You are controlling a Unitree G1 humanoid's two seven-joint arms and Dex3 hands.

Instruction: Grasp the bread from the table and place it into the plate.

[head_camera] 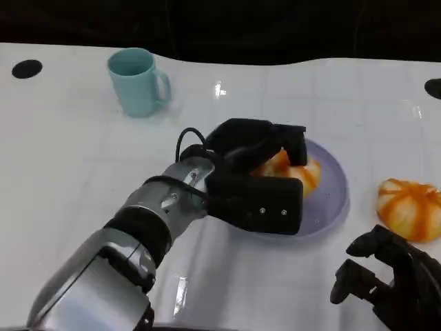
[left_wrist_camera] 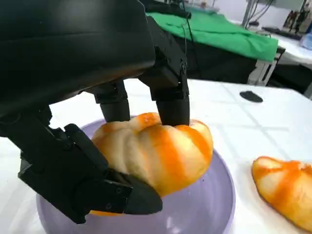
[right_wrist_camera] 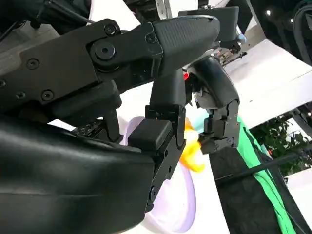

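Note:
An orange-striped bread roll (head_camera: 305,173) sits low in the lavender plate (head_camera: 332,201), and my left hand (head_camera: 256,181) grips it from the side. In the left wrist view the fingers (left_wrist_camera: 171,100) press on the far side of the roll (left_wrist_camera: 156,148) and the thumb lies under its near side, just above the plate (left_wrist_camera: 207,209). A second striped roll (head_camera: 411,207) lies on the table right of the plate, also seen as a roll (left_wrist_camera: 285,187) beside the plate's rim. My right hand (head_camera: 389,279) rests at the lower right, fingers apart and holding nothing.
A light blue mug (head_camera: 138,81) stands at the back left of the white table. Two black round marks (head_camera: 27,68) (head_camera: 434,87) lie near the far corners. The right wrist view shows my right hand (right_wrist_camera: 146,122) with the plate (right_wrist_camera: 181,200) beyond it.

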